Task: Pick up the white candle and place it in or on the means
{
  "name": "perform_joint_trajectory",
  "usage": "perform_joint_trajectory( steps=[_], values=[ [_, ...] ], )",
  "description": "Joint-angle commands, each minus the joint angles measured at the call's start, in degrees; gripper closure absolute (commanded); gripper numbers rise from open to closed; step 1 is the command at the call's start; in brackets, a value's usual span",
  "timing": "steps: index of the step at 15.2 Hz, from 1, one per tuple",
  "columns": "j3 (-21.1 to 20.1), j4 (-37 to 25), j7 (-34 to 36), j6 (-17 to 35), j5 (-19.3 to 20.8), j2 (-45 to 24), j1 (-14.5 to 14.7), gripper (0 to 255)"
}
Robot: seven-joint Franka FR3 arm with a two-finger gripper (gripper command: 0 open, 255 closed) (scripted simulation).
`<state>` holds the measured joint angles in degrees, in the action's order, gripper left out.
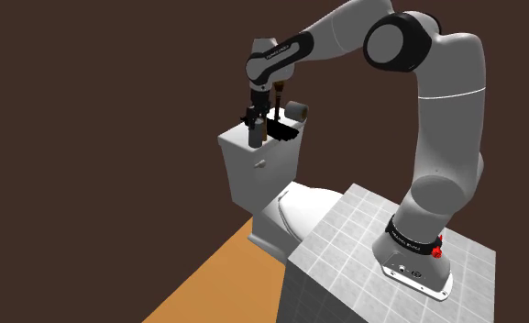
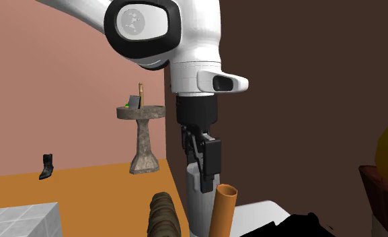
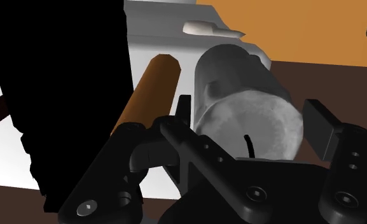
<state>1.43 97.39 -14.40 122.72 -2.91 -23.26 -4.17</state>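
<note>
Wrist view: a grey candle [image 3: 239,83], wick towards the camera, is seen upright between the jaws, which are parted around it. A sliver of gap is left at one finger [image 3: 320,124]. An orange-brown tube [image 3: 151,89] is propped just beside the jaws, and a white toilet tank [image 1: 253,170] is seen beneath them.

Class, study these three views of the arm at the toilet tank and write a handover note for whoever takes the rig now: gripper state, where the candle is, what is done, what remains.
Gripper: open, straddling the candle, which does not look clasped.
Candle: pale grey, upright on the toilet tank, beside a brown tube and a black object.
Done: gripper lined up around the candle.
Left: close, lift, and set the candle in or on the target. I cannot tell which thing that is.
</note>
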Motion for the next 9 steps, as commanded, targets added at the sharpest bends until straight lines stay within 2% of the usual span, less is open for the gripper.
perform_joint_trajectory(
  steps=[1, 9],
  values=[
    [-0.1, 0.6, 0.2, -0.2, 0.0, -0.4, 0.1, 255],
    [0.1, -2.8, -0.1, -5.2, 0.1, 1.0, -0.2, 255]
  ],
)
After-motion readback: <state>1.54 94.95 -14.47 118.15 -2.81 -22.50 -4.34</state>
